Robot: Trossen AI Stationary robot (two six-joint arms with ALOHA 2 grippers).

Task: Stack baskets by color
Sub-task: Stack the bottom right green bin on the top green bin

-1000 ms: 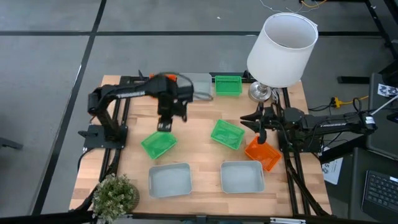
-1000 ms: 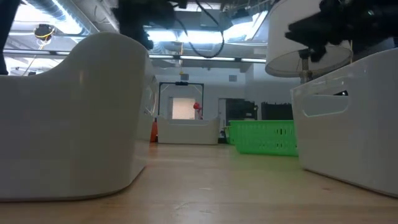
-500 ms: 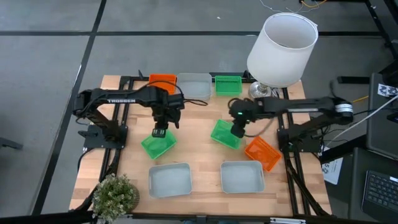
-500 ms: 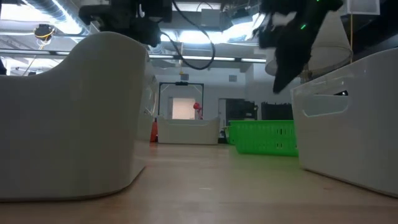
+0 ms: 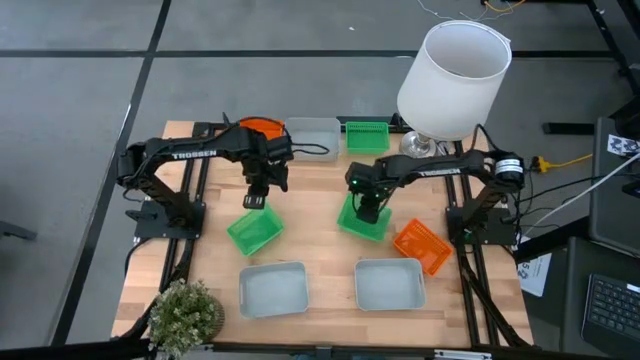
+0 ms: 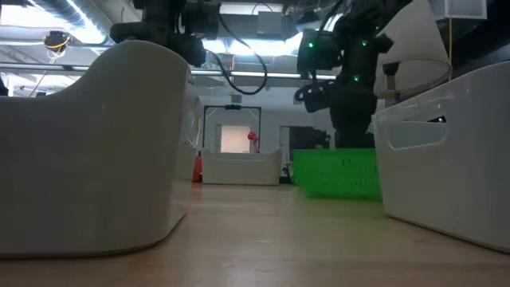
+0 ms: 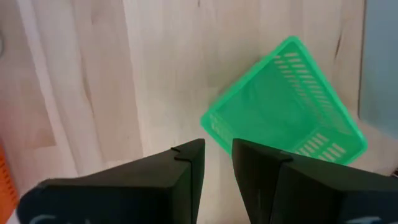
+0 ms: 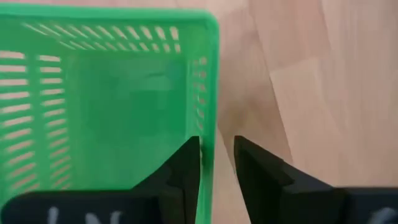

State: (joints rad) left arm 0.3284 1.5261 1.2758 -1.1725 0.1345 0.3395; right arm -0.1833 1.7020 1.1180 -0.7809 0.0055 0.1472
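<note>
Two green baskets lie on the wooden table. The left one (image 5: 254,231) (image 7: 283,106) sits just nearer than my left gripper (image 5: 256,200) (image 7: 217,155), which points down above the wood by its far corner, open by a narrow gap and holding nothing. My right gripper (image 5: 368,207) (image 8: 217,155) points down over the middle green basket (image 5: 360,220) (image 8: 106,99), open, one finger (image 8: 186,168) over the inside and the other (image 8: 255,168) outside its side wall (image 8: 210,93). Another green basket (image 5: 367,136), an orange one (image 5: 262,127) and a grey one (image 5: 312,135) stand along the far edge. My right gripper stands astride the middle green basket's side wall (image 8: 209,118) from above, fingers pointing down. Whether either finger touches the wall, I cannot tell. The basket rests flat on the table.
Two pale grey baskets (image 5: 273,288) (image 5: 389,283) stand near the front edge and an orange basket (image 5: 421,246) lies tilted at the right. A big white lampshade (image 5: 455,65) rises at the far right and a potted plant (image 5: 185,312) stands at the front left.
My right arm has swung from the table's right edge toward the middle and tipped from level to pointing down over the middle green basket. My left gripper has sunk a little beside the left green basket. Neither gripper's gap has changed.
</note>
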